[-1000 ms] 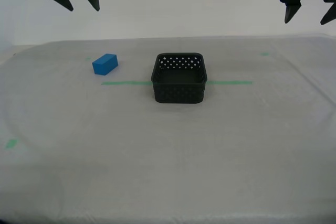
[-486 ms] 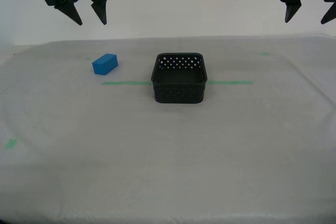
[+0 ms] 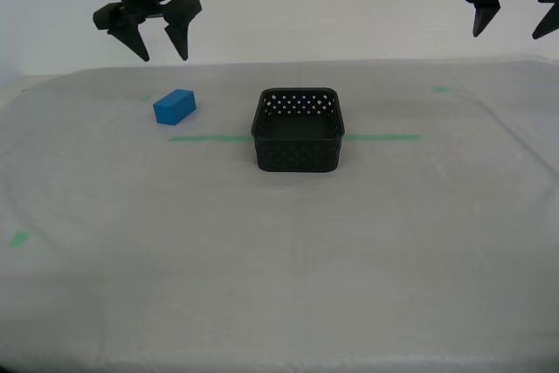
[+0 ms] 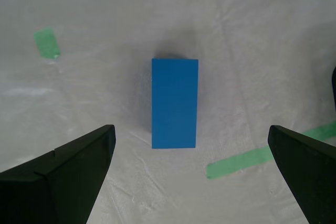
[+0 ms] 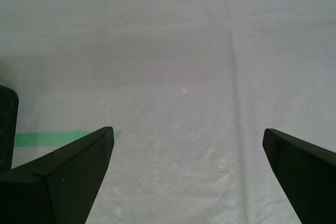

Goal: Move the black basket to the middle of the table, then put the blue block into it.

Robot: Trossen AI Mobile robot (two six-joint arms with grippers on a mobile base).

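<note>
A: Starting nearest the camera, what lies on the table (image 3: 279, 286)?

B: Bare pale sheeting, with a small green mark (image 3: 17, 238) at 8 o'clock in the exterior view.

A: Next item?

B: The black basket (image 3: 298, 129) stands upright near the table's middle, across the green tape line (image 3: 210, 138). It is empty.

A: Location of the blue block (image 3: 175, 107)?

B: On the sheeting at 10 o'clock from the basket, well apart from it, just beyond the tape line.

A: Gripper status?

B: My second gripper (image 3: 148, 37) hangs above the block, jaws spread, holding nothing; its wrist view shows the block (image 4: 175, 103) between the open fingers. My first gripper (image 3: 512, 22) hangs at 1 o'clock in the exterior view, jaws spread, empty, over bare sheeting.
</note>
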